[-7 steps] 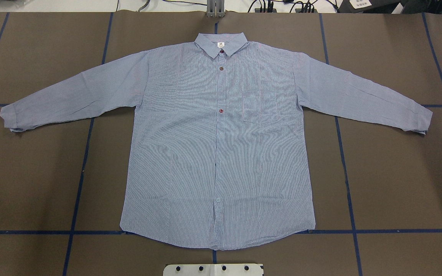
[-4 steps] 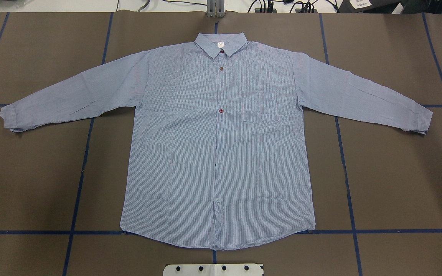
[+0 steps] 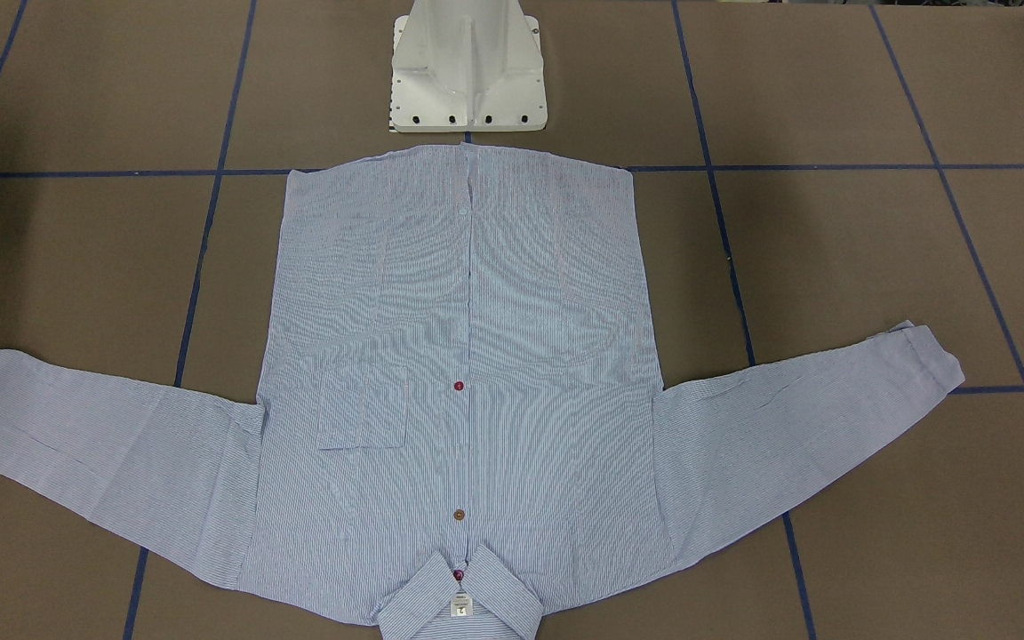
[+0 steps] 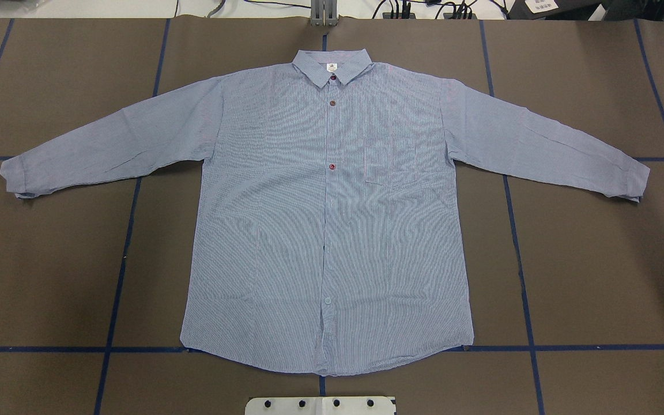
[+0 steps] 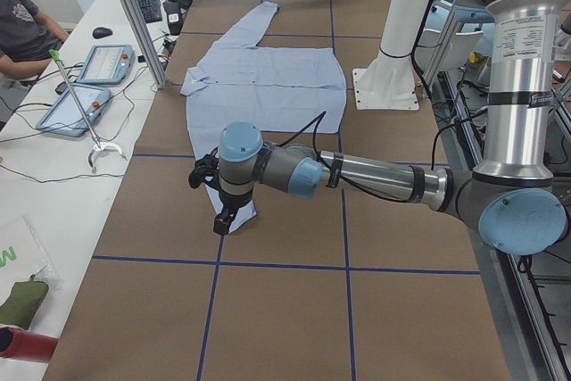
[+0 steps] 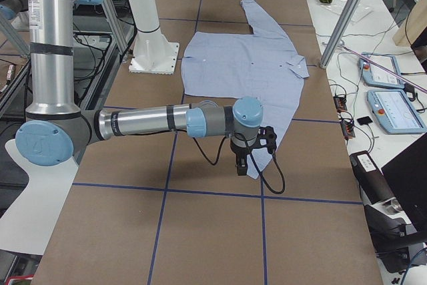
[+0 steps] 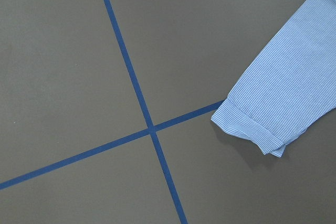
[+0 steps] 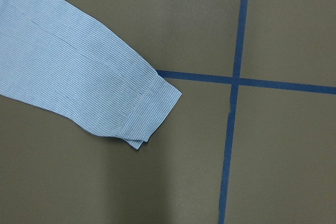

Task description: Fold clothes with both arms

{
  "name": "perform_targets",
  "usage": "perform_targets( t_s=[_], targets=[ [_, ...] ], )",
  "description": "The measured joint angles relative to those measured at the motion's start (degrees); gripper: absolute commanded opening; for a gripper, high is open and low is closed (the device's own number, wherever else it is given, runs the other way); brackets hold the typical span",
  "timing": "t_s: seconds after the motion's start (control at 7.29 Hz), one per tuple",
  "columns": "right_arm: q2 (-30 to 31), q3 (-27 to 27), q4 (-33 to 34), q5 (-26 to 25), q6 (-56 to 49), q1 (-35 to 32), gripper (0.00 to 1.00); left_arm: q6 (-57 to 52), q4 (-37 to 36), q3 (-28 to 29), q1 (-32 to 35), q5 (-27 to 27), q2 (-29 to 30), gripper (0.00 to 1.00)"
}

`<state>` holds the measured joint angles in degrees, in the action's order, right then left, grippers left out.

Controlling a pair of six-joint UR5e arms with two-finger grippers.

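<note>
On the taped brown table (image 4: 597,259), shirt (image 4: 332,230) flat, collar at 12 o'clock; left gripper (image 5: 223,219), right gripper (image 6: 241,165): spread or not, cannot tell.

No change shows in the overhead view beyond the worktop's (image 4: 597,259) far edge, at about 1 o'clock from its middle. The white label (image 4: 541,5) on the dark object (image 4: 562,8) there sits where it was a second ago, with as much of it showing. It is small and cut by the frame's edge. On the shirt (image 4: 332,230), only the shimmer of the fine stripes falls differently.
</note>
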<state>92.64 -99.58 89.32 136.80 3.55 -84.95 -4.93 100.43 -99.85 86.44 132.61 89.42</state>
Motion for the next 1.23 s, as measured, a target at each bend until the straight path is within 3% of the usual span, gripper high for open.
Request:
perform_targets(
  t_s=[0.69,0.96,1.23],
  targets=[
    [0.52,13.87,-31.39,-0.16,23.14,6.97,1.0,0.66,0.59,-0.55,0.03,1.7,1.94,1.0],
    [0.44,15.56,-35.74,-1.23,29.68,11.3,0.98,0.95,1.18,-0.55,0.04,1.91,1.76,1.0],
    [-0.6,17.47,-36.33,-3.2,30.71,14.11,0.86,1.1,1.42,-0.53,0.05,1.91,1.77,1.0]
  ],
)
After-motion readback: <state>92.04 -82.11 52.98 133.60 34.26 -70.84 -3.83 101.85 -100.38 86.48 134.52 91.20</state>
